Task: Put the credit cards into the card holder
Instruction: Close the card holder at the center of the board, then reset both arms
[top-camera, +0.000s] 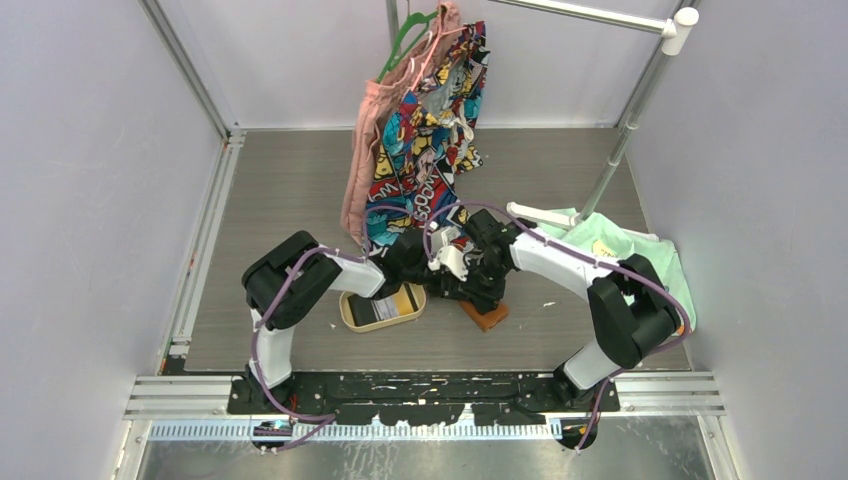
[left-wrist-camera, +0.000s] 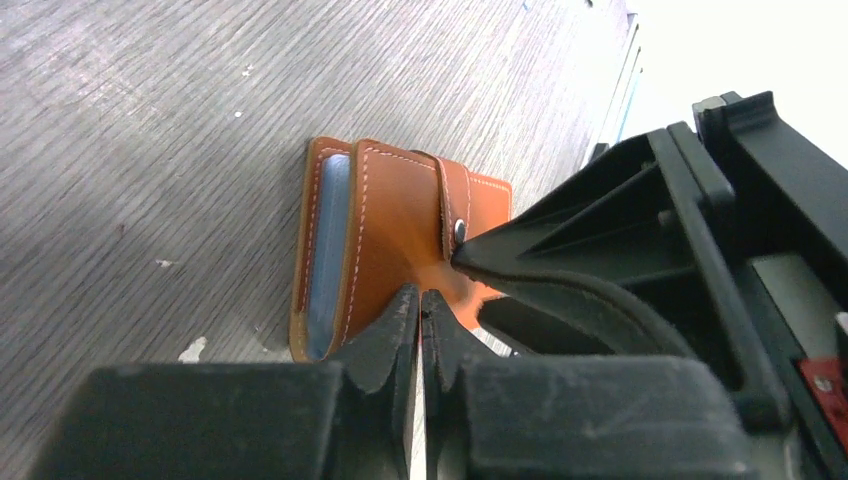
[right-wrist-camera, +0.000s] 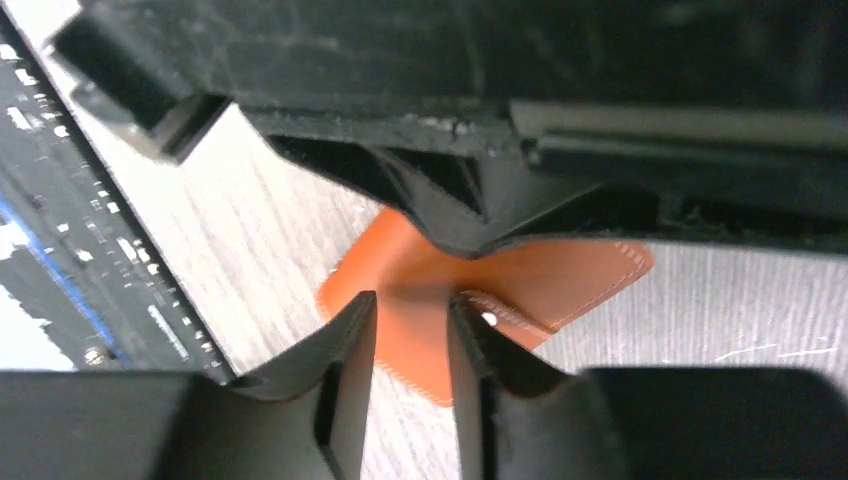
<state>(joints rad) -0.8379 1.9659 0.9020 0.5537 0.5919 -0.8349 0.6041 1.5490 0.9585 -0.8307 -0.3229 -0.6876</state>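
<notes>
Top external view first: the left arm (top-camera: 300, 275) rises from its base, folds at the elbow and reaches right across the table (top-camera: 280, 190). The right arm (top-camera: 560, 262) mirrors it and reaches left, so the two wrists meet nose to nose at mid-table. Just below that meeting point lies the card holder (top-camera: 488, 316), flat on the wood grain. The credit cards (top-camera: 385, 308) are not in it: a yellow one and a striped one sit in the oval tray (top-camera: 347, 312) just left of the holder, under the left forearm.

Over to the left wrist camera. The left gripper (left-wrist-camera: 421, 300) is pinched down to a hairline slit with nothing visible between the pads, its tips right at the holder's cover. The holder is folded, strap across and snap stud showing (stitching clean and white along the edges). One fingertip of the other claw touches the leather right beside that stud.

Right wrist camera: the right gripper (right-wrist-camera: 410, 310) has its fingers parted by a narrow gap. Orange leather shows through the gap and the strap lies just beside one finger; the left claw's tip comes down onto the cover from above.

Behind them hang a pink garment (top-camera: 355, 170) and a comic-print garment (top-camera: 425, 150), its lettering large enough to read.
</notes>
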